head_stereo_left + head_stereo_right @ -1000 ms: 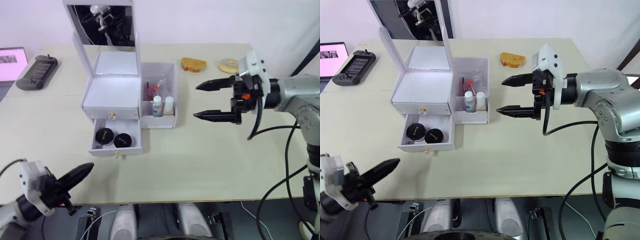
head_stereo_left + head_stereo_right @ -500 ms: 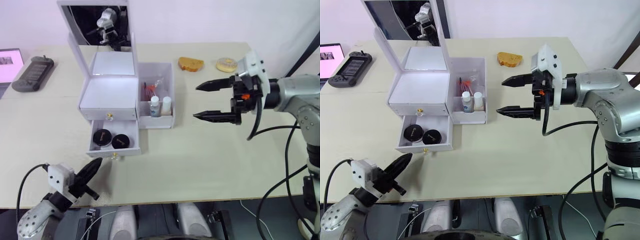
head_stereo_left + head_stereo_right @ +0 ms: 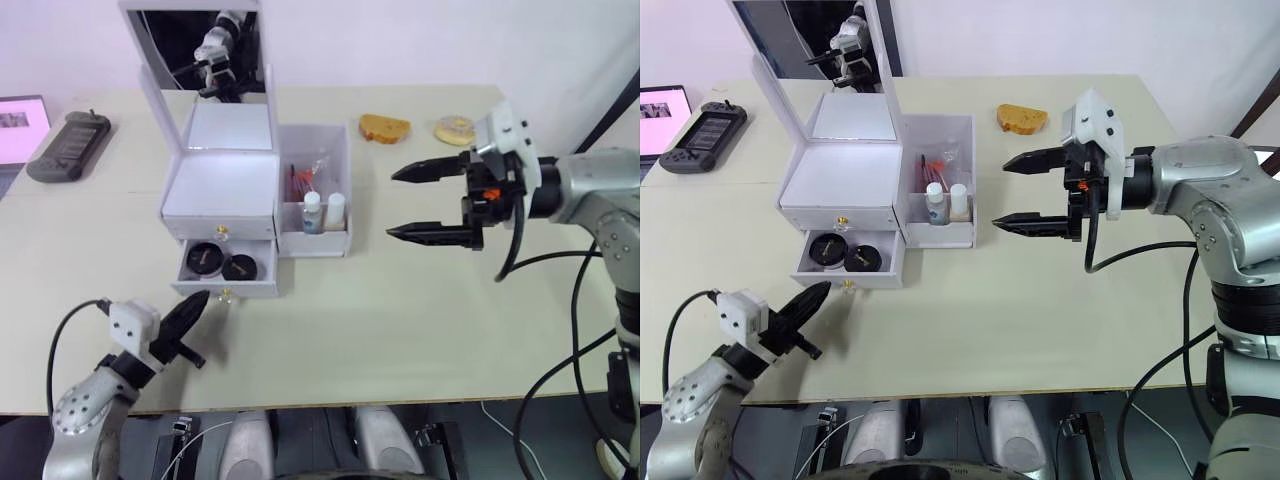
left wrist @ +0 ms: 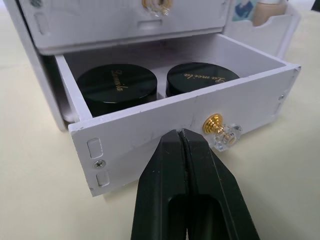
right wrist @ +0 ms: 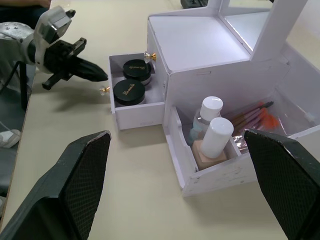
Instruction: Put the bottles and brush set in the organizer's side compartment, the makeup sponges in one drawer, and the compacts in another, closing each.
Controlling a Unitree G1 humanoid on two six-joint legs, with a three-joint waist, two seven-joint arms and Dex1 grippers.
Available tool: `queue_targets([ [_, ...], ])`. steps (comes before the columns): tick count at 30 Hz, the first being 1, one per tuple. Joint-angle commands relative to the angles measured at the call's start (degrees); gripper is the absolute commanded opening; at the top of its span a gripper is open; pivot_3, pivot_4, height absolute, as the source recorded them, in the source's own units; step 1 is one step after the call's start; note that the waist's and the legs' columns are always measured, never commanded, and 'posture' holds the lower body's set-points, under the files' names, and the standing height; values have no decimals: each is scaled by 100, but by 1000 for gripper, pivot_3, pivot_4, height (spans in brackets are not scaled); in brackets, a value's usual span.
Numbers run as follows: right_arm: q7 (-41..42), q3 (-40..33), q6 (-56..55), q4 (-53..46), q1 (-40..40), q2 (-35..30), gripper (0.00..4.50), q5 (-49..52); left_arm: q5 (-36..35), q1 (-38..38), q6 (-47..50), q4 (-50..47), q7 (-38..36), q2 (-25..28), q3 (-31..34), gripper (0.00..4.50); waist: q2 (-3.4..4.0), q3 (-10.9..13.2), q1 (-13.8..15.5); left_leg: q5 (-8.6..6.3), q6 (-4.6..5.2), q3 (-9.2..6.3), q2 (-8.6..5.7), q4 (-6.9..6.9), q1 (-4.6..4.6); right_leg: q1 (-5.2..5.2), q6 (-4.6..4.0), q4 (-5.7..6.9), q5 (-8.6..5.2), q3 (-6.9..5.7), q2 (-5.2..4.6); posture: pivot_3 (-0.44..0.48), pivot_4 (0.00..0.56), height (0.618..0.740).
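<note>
The white organizer (image 3: pixel 222 185) stands mid-table with its mirror lid up. Its lower drawer (image 3: pixel 226 287) is part open and holds the two black compacts (image 3: pixel 205 258) (image 3: pixel 240 267); the upper drawer is closed. My left gripper (image 3: pixel 203 298) is shut, its tip against the drawer front (image 4: pixel 150 140) beside the gold knob (image 4: pixel 215 123). The side compartment (image 3: pixel 318 240) holds the two bottles (image 3: pixel 312 212) (image 3: pixel 336 210) and the brush set (image 3: pixel 305 178). My right gripper (image 3: pixel 391 204) hangs open to the right of the organizer, holding nothing. The makeup sponges are out of view.
A black game controller (image 3: pixel 68 158) and a lit screen (image 3: pixel 15 120) lie at the far left. A piece of bread (image 3: pixel 385 127) and a round pastry (image 3: pixel 455 128) sit at the back right. Bare tabletop (image 3: pixel 380 320) lies in front of the organizer.
My left gripper has come up from the table's front edge to the lower drawer's front, and the drawer has slid part-way in. The right gripper has stayed put.
</note>
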Motion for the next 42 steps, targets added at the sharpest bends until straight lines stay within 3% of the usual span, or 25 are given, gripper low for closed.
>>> queue_targets([
  [1,-37,-227,23,-216,-88,-103,4500,104,84,-272,-78,-39,124,84,-99,23,0,0,-1,0,0,1,0,0,0,0,0,0,0,0,-1,0,150,740],
  [22,-373,-476,289,-608,221,-235,4500,301,532,-1993,-179,1414,403,312,-501,23,1,0,127,1,0,-3,0,0,-1,1,4,5,2,-2,3,0,150,740],
  [31,-439,-529,284,-497,416,-230,4500,309,239,-1909,230,1131,244,332,-562,23,0,-1,150,2,-3,-3,0,0,-1,1,4,6,2,-3,2,0,150,740],
  [34,-478,-636,-126,-295,771,-160,4500,73,-351,-1435,709,683,-40,550,-216,23,-3,-3,126,2,-3,-3,0,-1,-3,1,4,3,2,-3,2,0,150,740],
  [37,-368,-808,-187,4,1116,-125,4500,191,-1074,-833,1365,245,-444,962,222,868,-6,-3,95,2,-2,0,2,-9,-2,-2,5,2,2,-2,2,0,150,740],
  [42,-384,-1012,-156,887,1367,63,4500,254,-1786,-191,2150,52,-929,1735,997,3481,-2,0,114,2,-3,-4,4,-6,7,-2,1,11,0,-4,4,0,150,740],
])
